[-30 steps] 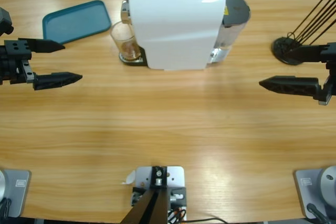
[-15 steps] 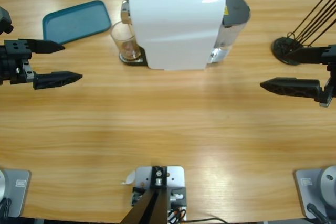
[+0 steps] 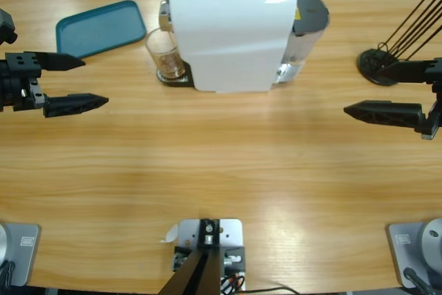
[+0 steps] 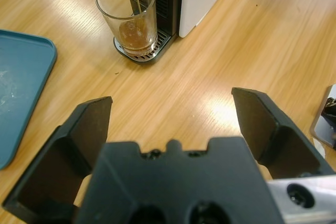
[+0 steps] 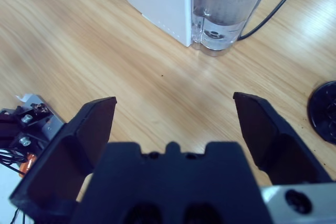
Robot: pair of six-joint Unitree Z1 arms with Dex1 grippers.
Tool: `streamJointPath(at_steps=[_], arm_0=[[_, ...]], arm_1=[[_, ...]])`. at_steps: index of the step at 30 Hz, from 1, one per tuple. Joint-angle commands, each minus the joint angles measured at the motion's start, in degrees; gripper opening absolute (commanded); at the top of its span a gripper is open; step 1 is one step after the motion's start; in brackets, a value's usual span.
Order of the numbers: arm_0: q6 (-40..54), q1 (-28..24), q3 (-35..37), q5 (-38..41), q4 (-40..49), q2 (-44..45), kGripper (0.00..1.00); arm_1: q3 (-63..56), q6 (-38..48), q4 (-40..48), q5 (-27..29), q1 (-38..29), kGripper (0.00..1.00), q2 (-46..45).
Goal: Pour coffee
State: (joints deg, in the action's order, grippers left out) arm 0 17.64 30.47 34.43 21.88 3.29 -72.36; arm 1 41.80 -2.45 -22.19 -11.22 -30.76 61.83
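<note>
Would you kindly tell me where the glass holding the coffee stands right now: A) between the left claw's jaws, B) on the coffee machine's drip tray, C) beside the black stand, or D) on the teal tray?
B: the glass stands on the drip tray against the white coffee machine, clear of both claws.

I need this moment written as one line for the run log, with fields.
left gripper: open, empty | right gripper: open, empty | glass: on coffee machine drip tray | coffee: shallow layer in glass | tray: empty
</note>
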Motion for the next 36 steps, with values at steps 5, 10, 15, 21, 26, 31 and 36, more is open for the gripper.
streamJointPath(at_steps=[5,10,15,21,26,31,36], arm_0=[[-0.68,0.47,-1.03,-2.79,-0.04,0.41,1.0],[-0.4,0.56,-1.4,-1.49,-0.04,1.2,1.0],[-0.31,0.56,-1.74,-0.66,-0.04,1.7,1.0],[-0.5,-0.06,-1.81,-0.35,-0.65,1.63,1.0],[1.62,-0.41,-2.42,-0.47,-0.65,1.78,1.0],[1.92,-0.41,-2.46,-1.07,-0.65,1.94,1.0],[1.87,-0.41,-1.77,-6.62,-0.65,-0.26,1.0]], arm_1=[[-1.98,0.61,0.23,0.52,0.43,1.0,-0.15],[-1.98,0.66,0.21,0.53,0.43,1.0,-0.08],[-1.98,0.7,0.21,0.5,0.43,1.0,0.13],[-2.16,0.78,0.21,0.41,0.43,1.0,-0.75],[-2.16,0.71,0.41,0.41,0.43,1.0,-0.73],[-2.16,0.7,0.51,0.5,0.43,1.0,-0.52],[-2.16,0.75,0.62,0.5,0.43,1.0,-0.12]])
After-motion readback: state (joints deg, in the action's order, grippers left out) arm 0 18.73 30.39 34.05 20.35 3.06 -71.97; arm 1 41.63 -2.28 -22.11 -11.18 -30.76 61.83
